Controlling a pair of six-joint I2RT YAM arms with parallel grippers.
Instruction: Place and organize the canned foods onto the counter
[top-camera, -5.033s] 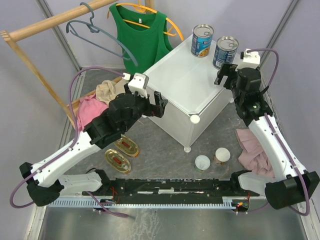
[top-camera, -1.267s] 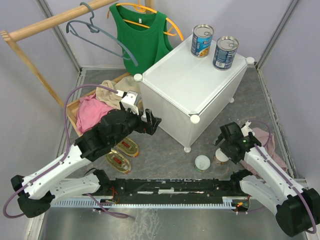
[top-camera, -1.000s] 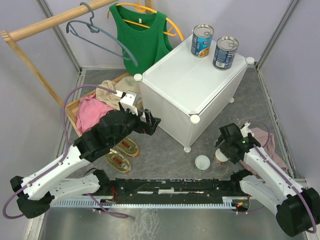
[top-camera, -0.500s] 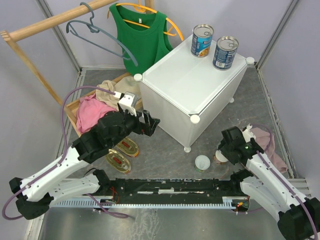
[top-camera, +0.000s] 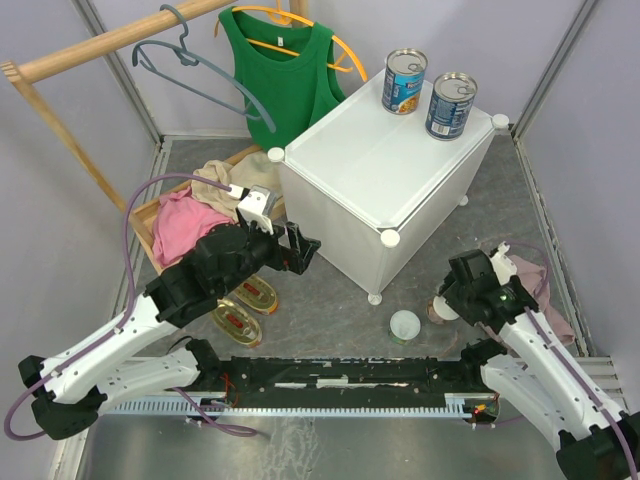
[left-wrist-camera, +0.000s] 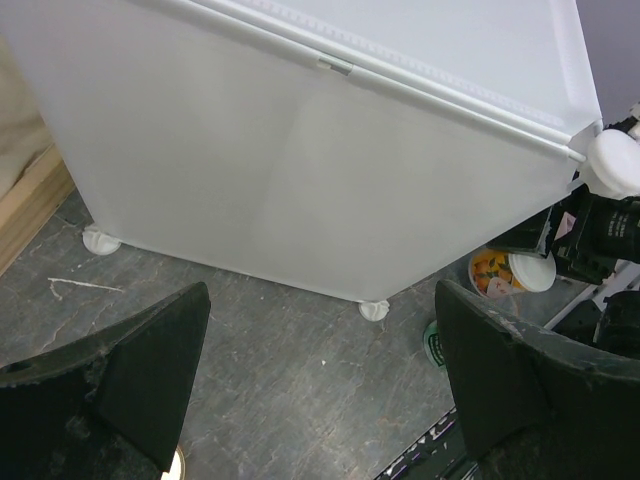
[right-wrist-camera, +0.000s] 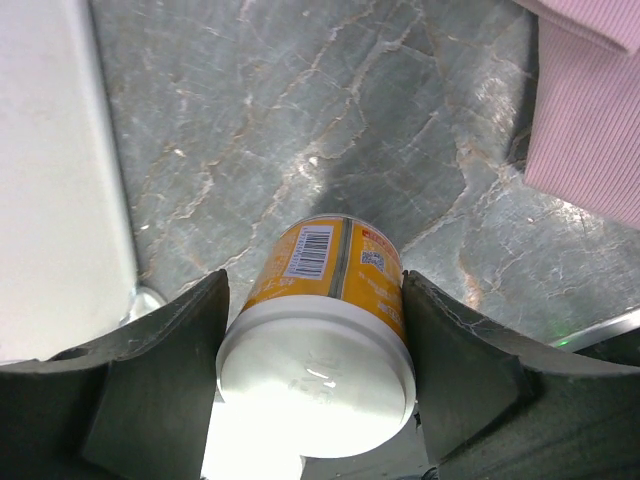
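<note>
The right gripper's (right-wrist-camera: 312, 295) jaws pinch a small white-lidded orange can (right-wrist-camera: 320, 370) near right of the white cube cabinet (top-camera: 370, 165), mostly hidden from above. The left gripper's (left-wrist-camera: 322, 292) jaws stand spread, empty, 2 gold oval tins (top-camera: 238, 322) half hidden beneath.

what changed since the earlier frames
The right gripper came down from the counter top to the floor and closed on the small white-lidded can. The left gripper, open, drew back slightly from the counter's corner. Both tall cans, the two gold tins and the other white-lidded can stayed put.
</note>
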